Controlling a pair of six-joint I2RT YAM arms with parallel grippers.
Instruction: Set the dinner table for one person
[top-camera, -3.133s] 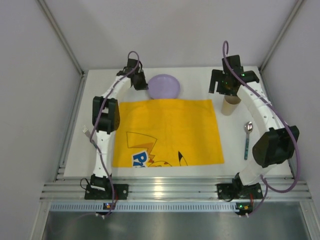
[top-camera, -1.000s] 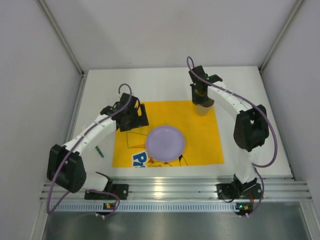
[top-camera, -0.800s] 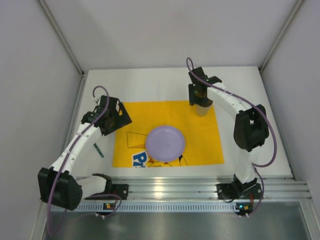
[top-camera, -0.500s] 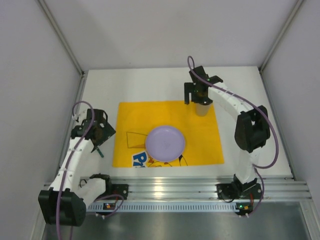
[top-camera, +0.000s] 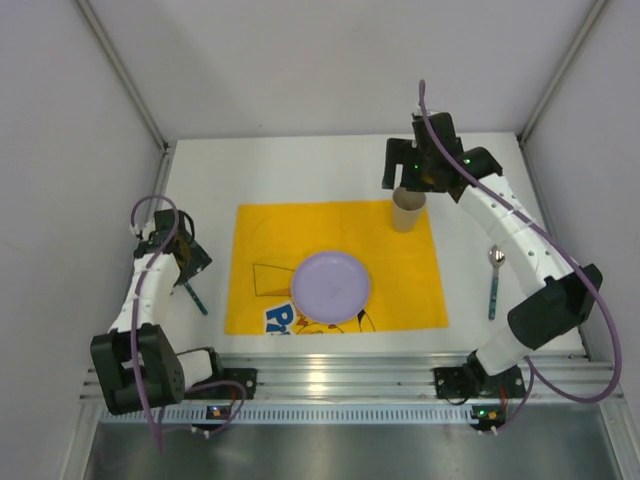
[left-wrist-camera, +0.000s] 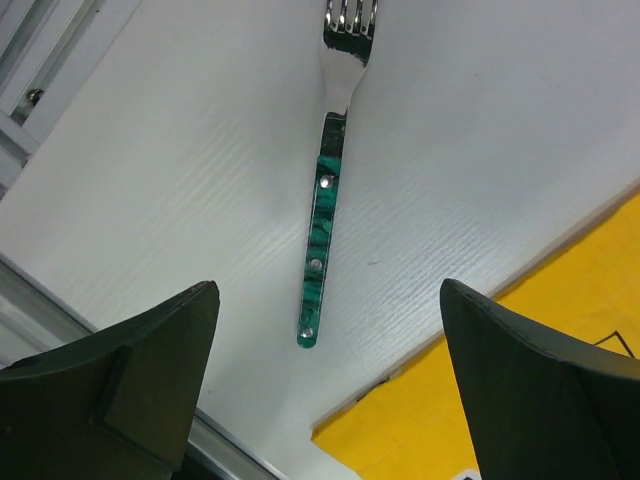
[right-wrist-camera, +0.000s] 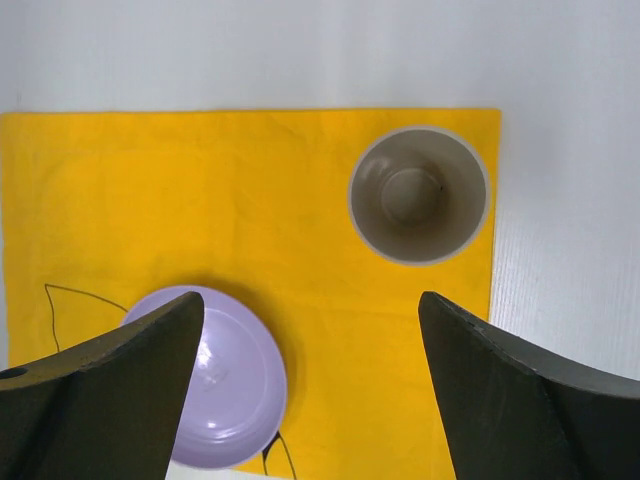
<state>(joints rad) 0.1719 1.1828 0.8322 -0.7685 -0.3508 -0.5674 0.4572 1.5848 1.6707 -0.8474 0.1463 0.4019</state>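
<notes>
Left gripper: fingers apart, nothing between them. It hangs over bare dinner table, left of the yellow printed mat. A green-handled fork lies flat on the white top directly below. In the wrist view it lines up with the gap between the fingers, handle end nearest them and tines pointing away. One mat corner shows beside the right-hand finger.

Right gripper: fingers apart, holding nothing, raised above the mat's far right corner. A tan paper cup stands upright on that corner, mouth up. It is just ahead of the right-hand finger and apart from it. A lilac plate sits on the mat below the left-hand finger, well apart from the cup. A blue-handled spoon lies on the table to the right of the mat, nearer the arm's base than the gripper.
</notes>
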